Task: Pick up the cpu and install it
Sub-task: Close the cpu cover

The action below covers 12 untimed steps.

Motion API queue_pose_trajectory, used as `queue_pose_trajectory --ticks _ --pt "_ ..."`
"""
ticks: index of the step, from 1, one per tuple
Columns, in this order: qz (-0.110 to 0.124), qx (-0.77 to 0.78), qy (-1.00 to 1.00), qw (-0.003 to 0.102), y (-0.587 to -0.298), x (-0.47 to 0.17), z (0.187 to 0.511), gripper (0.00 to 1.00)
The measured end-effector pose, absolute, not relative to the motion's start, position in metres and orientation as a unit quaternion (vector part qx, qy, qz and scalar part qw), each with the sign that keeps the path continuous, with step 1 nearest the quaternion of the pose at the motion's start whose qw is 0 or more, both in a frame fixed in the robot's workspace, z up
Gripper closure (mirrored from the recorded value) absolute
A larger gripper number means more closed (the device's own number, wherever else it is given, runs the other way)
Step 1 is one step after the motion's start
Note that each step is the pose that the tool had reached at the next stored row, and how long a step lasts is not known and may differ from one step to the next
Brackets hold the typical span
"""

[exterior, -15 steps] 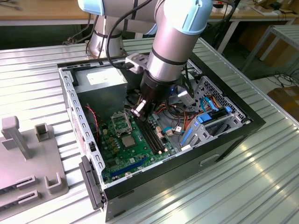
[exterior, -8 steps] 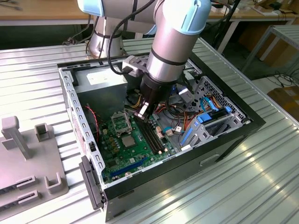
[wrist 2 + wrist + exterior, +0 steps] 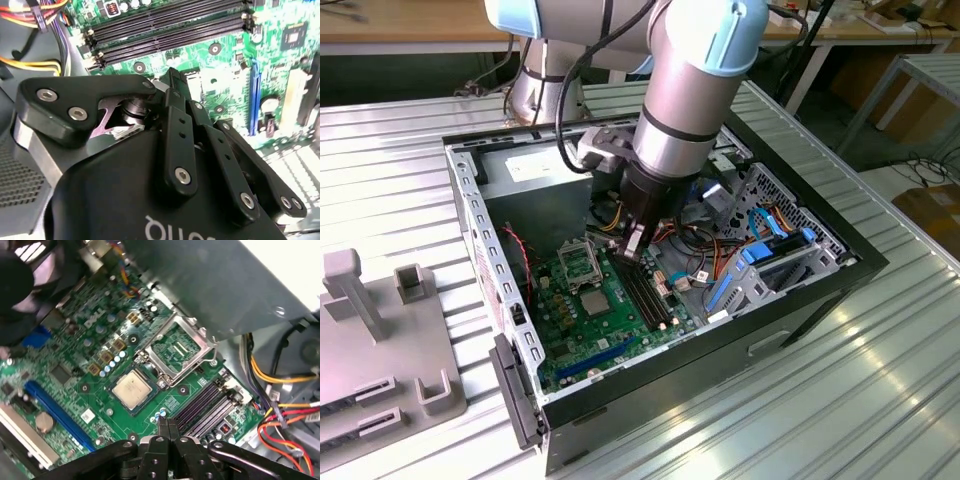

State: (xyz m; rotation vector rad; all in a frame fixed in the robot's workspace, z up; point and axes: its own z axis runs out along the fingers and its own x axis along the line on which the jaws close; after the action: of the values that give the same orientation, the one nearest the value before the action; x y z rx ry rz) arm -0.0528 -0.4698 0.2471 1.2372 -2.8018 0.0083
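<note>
first wrist view: cpu (image 3: 132,389) near jaws

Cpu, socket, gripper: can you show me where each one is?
cpu (image 3: 132,390), first wrist view, middle of its silvery face.
socket (image 3: 177,347), first wrist view, middle, inside its metal frame.
gripper (image 3: 167,421), first wrist view, between its fingertips.
</note>
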Motion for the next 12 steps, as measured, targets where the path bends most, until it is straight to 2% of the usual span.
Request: queue_pose_trajectory --ticks 12 --pt "0.007 0.511 -0.859 0.039 -0.4698 -0.0528 0.2428 0.89"
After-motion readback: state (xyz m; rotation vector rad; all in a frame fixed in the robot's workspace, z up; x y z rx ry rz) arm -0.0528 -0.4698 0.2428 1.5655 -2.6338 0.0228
